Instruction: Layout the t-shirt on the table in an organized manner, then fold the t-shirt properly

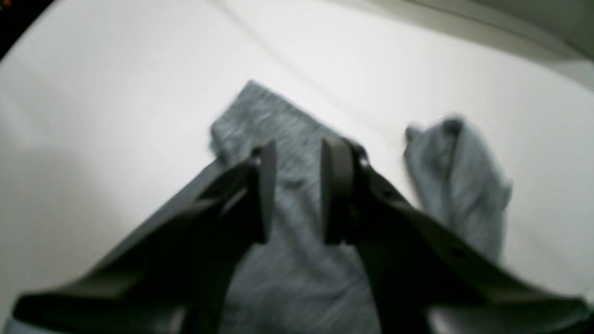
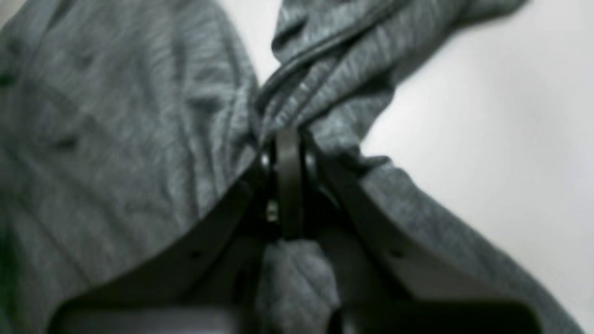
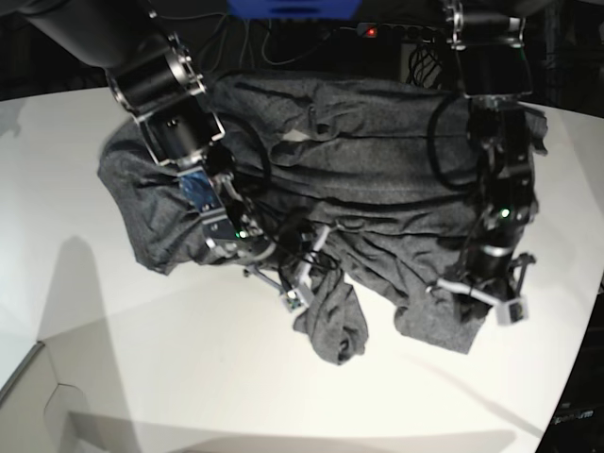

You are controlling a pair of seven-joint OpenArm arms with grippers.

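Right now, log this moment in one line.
t-shirt rumpled on table | right claw shut on t-shirt | left claw slightly open above t-shirt

T-shirt (image 3: 368,160) rumpled across the table's (image 3: 142,377) far middle

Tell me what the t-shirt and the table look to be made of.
t-shirt: soft knit fabric, likely a cotton blend; heathered grey flecking, matte, drapes in loose folds.
table: smooth hard white surface, perhaps laminate or painted board; an even, faint sheen and no grain. The exact material cannot be told.

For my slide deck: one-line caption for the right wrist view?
Right gripper shut on a bunched fold of the grey t-shirt over the white table.
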